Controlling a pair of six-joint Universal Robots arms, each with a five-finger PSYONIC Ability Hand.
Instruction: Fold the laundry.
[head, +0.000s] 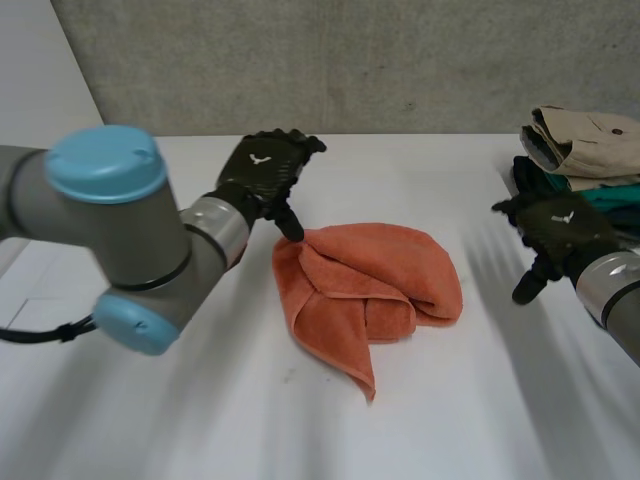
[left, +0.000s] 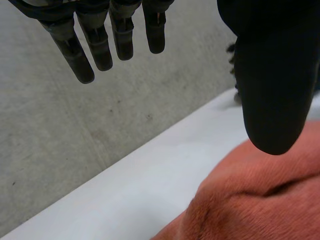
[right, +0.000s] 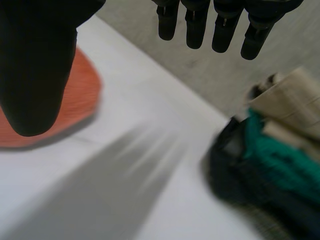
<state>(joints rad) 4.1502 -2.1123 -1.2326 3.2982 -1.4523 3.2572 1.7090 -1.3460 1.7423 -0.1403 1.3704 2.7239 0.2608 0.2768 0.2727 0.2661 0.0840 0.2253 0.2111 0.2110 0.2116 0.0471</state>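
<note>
Risk: crumpled orange terry towel (head: 370, 285) lies bunched, layers overlapping; a pinch at its edge may catch several layers and drag whole lump; left hand (head: 262, 172) fingers (left: 75, 55) straight, grips nothing, thumb tip at towel edge, contact unclear; right hand (head: 560, 225) likewise splayed, empty, well apart from towel, just beside stacked beige-and-green clothes pile (head: 585, 150); careless sweep could topple pile.

No readable txt/nos. Only sign: small white winged logo on back of left robot hand (head: 262, 172) & right robot hand (head: 562, 226).
</note>
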